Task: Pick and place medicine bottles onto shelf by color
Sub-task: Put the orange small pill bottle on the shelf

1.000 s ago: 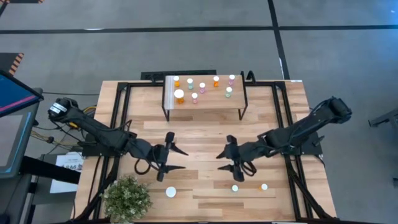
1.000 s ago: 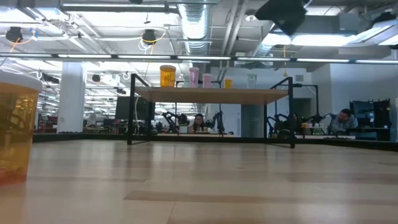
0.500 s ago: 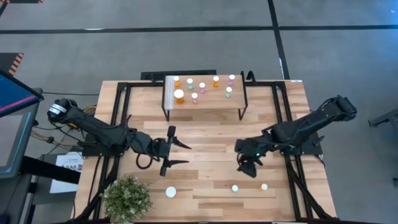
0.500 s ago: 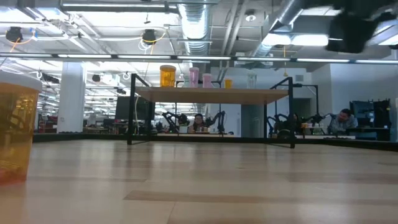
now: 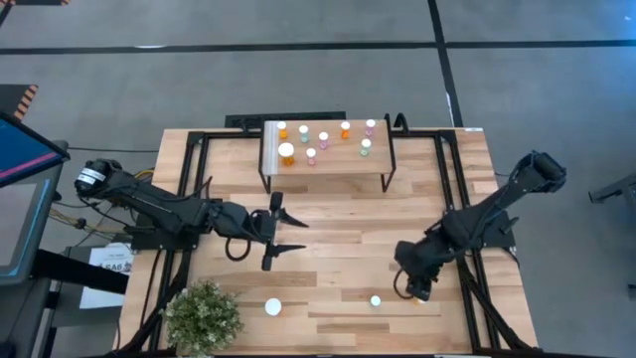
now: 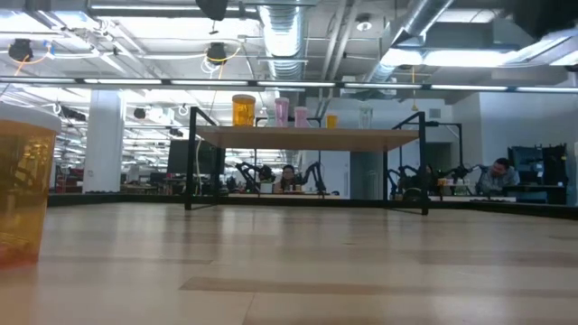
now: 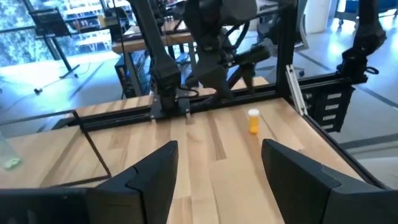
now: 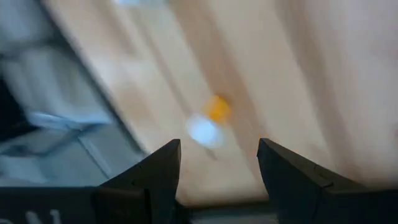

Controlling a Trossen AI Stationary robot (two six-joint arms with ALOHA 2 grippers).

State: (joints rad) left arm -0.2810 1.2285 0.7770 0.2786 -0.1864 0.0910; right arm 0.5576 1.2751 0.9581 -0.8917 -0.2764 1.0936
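Wooden tabletop (image 5: 328, 249), near edge: 1 small orange bottle (image 8: 210, 118), white-capped, directly ahead of the right gripper (image 5: 417, 288), fingers spread and empty; left gripper (image 5: 281, 232), also open and empty, well apart; shelf (image 5: 326, 156) at far edge.

A grey floor (image 5: 298, 70) crossed by dark lines surrounds the wooden bench (image 5: 328, 219). A small potted plant (image 5: 204, 316) stands at one bench corner, and a blue screen (image 5: 22, 151) sits off to the side. Across the room, exposed silver ducts (image 6: 280, 36) and strip lights (image 6: 163, 11) run along the ceiling above a white pillar (image 6: 104, 140) and distant desks, where a seated person (image 6: 495, 176) leans forward.
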